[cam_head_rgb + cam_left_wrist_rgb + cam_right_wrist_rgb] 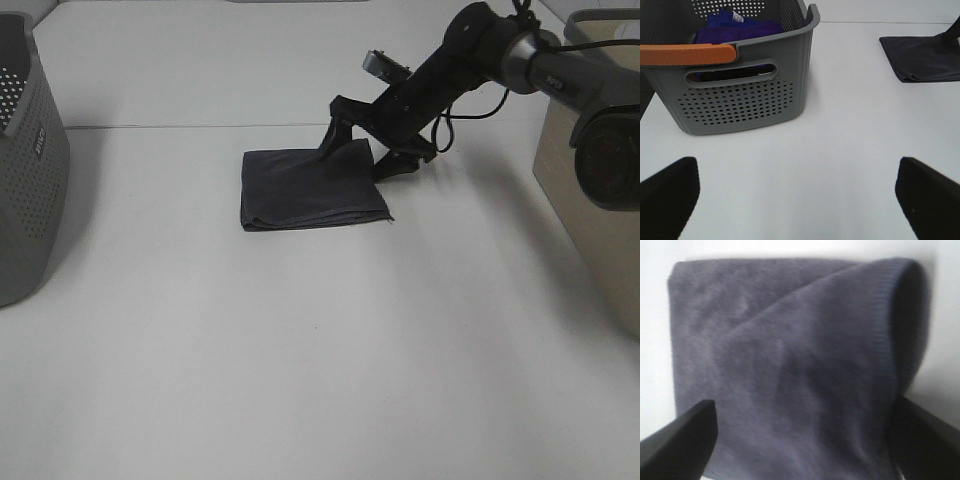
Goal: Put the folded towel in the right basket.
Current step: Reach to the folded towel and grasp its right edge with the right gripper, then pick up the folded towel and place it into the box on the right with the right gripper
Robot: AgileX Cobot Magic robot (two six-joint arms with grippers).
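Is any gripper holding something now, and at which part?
Nothing is held yet. The right gripper is open around the far right corner of the towel; the left gripper is open and empty.

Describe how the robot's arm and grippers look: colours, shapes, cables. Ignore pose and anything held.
The right arm is black with a grey metal tube section; a thin black cable loops beside it. The right gripper has matte black, angular fingers. The left gripper shows two black, blunt fingertips.
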